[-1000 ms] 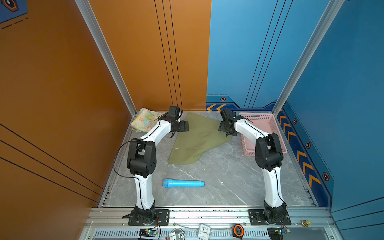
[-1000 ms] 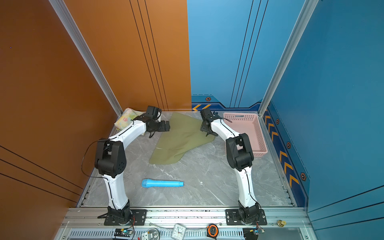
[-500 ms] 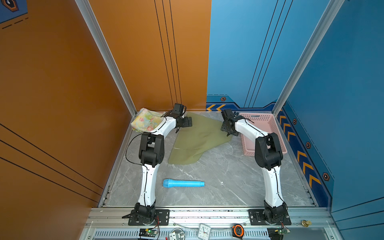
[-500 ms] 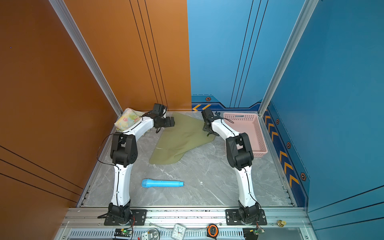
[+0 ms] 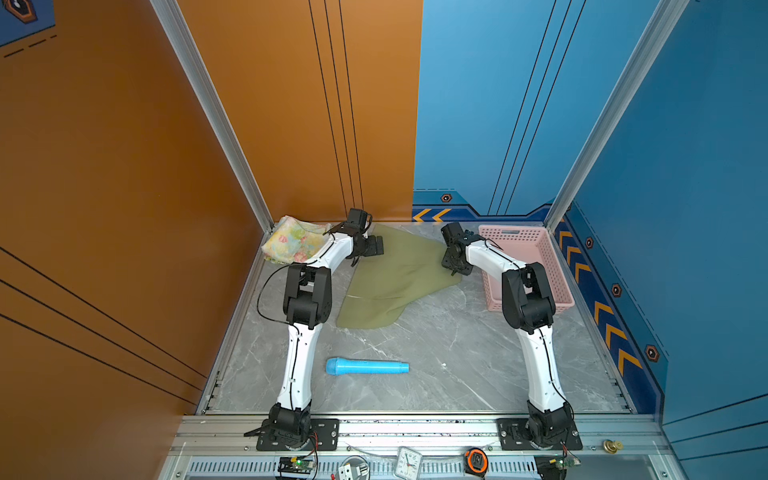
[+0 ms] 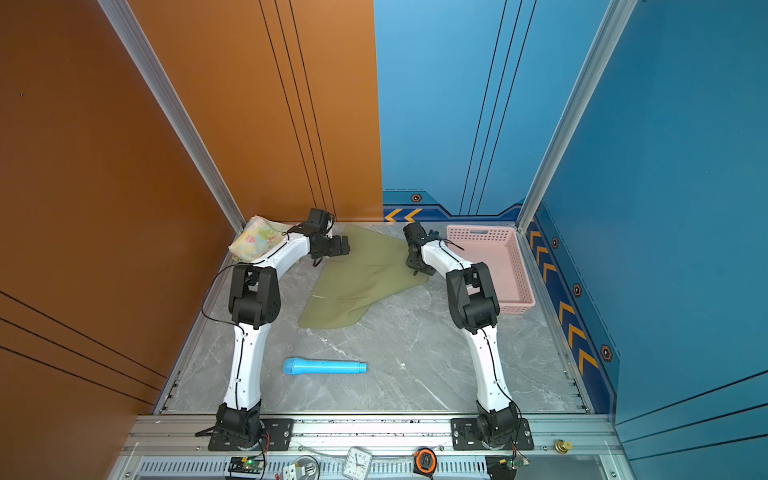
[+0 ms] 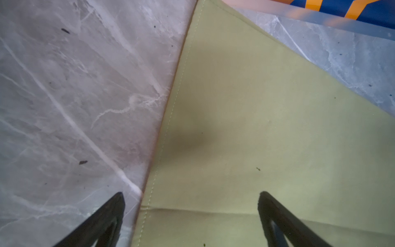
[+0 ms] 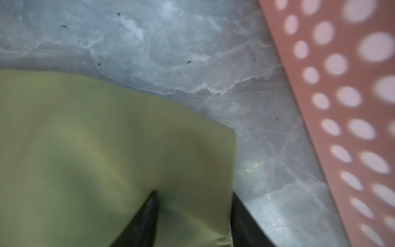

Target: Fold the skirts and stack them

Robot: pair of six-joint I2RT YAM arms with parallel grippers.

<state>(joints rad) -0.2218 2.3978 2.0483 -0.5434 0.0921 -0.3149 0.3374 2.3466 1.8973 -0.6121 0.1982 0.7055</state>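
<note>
Two skirts show: olive skirt (image 5: 395, 274) spread at 12 o'clock on the table (image 5: 436, 353), floral skirt (image 5: 293, 243) at 11; left gripper (image 7: 191, 193) — jaws wide apart — straddles the olive edge; right gripper (image 8: 193, 192) brackets its 3 o'clock corner — clamped or not, cannot tell.

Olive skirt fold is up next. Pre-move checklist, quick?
1. Left hand open, straddling olive skirt hem: ok.
2. Right hand grip on skirt corner: cannot tell; cloth sits between its fingers, with a gap.
3. Olive skirt spread flat: ok.
4. Floral skirt parked in far left corner: ok.
5. Blue tube lies apart from olive skirt: ok.
6. Pink basket not touching skirt corner: ok.
</note>
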